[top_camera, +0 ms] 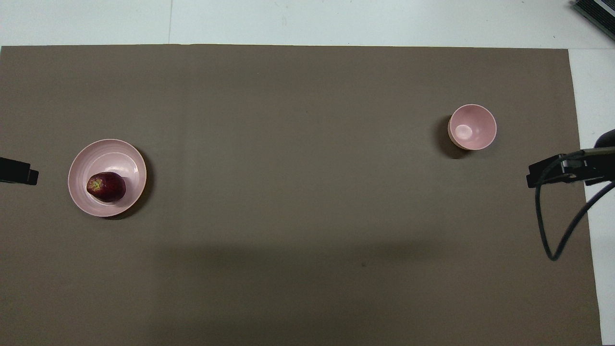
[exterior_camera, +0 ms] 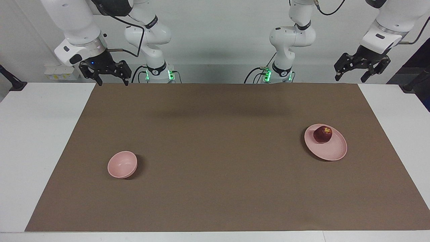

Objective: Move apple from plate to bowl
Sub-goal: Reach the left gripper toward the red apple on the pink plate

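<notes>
The dark red apple (exterior_camera: 323, 134) lies on the flat pale pink plate (exterior_camera: 333, 150), toward the left arm's end of the table. In the overhead view the apple (top_camera: 106, 187) sits on the part of the plate (top_camera: 113, 154) nearest the robots. The small deep pink bowl (exterior_camera: 121, 165) stands empty toward the right arm's end; it also shows in the overhead view (top_camera: 473, 126). My left gripper (exterior_camera: 352, 76) hangs open and empty, high over the table's left end. My right gripper (exterior_camera: 113, 82) hangs open and empty likewise. Only a small part of the left gripper shows from overhead, but more of the right gripper (top_camera: 552, 174).
A brown mat (exterior_camera: 215, 151) covers most of the white table (exterior_camera: 37, 134). A black cable (top_camera: 557, 226) loops down from the right gripper over the mat's edge. Both arm bases stand at the table's robot edge.
</notes>
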